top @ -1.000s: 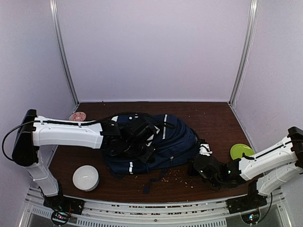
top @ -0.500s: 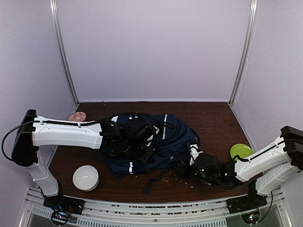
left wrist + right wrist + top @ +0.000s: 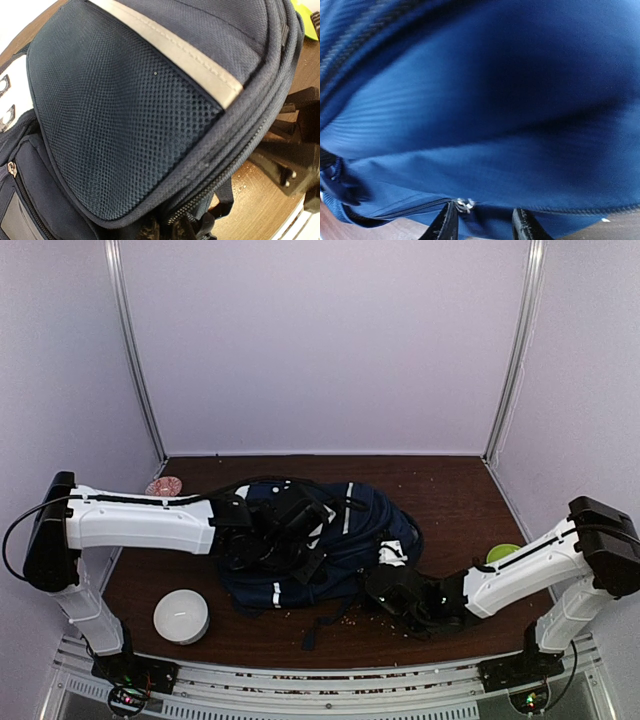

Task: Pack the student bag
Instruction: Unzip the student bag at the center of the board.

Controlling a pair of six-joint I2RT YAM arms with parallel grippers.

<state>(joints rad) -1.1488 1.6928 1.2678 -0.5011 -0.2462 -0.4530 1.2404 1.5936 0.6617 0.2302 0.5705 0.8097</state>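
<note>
Near left: A white bowl (image 3: 181, 616) sits on the dark brown bench (image 3: 455, 495), close to the base of my left arm and apart from everything else.

Near centre: Pale crumbs (image 3: 375, 615) are scattered on the bench just in front of the bag.

Right pincer: My right pincer (image 3: 380, 585) lies low on the bench, pressed up to the near right edge of the bag. In its wrist camera the right pincer (image 3: 484, 226) has its two black fingers standing apart, at a middling gap. Blue fabric fills the view beyond them. A small metal zip pull (image 3: 463, 203) hangs just above the left finger. Nothing is clamped between them.

Task thing: The student bag (image 3: 365, 530) is a dark navy backpack. It lies slumped in the middle of the bench, between my two arms.

Bag detail: The left wrist camera sees the student bag (image 3: 125, 125) very close, with a mesh panel (image 3: 115, 150) and a white stripe (image 3: 175, 50) across it.

Left pincer: My left pincer (image 3: 300, 535) reaches in from the left and rests on top of the bag. It is pinched fully together. I cannot tell whether fabric is caught in it.

Right side: A green plate (image 3: 503, 553) peeks out from behind my right forearm.

Far left: A small pink dish (image 3: 163, 486) sits near the back corner, well apart from the bag.
</note>
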